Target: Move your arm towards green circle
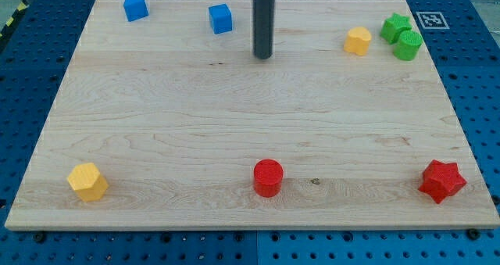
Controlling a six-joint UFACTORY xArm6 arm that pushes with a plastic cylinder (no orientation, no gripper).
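The green circle block (408, 45) lies near the view's top right corner of the wooden board (156, 116), touching a green star block (395, 26) just above and left of it. My tip (263, 57) is the lower end of a dark rod coming down from the view's top centre. It stands well left of the green circle, with a yellow block (358, 41) between them, and just right of a blue cube (221, 18).
A second blue block (136, 7) lies at the top left. Along the view's bottom lie a yellow hexagon block (87, 181), a red circle block (268, 177) and a red star block (442, 180). A blue pegboard table (476, 85) surrounds the board.
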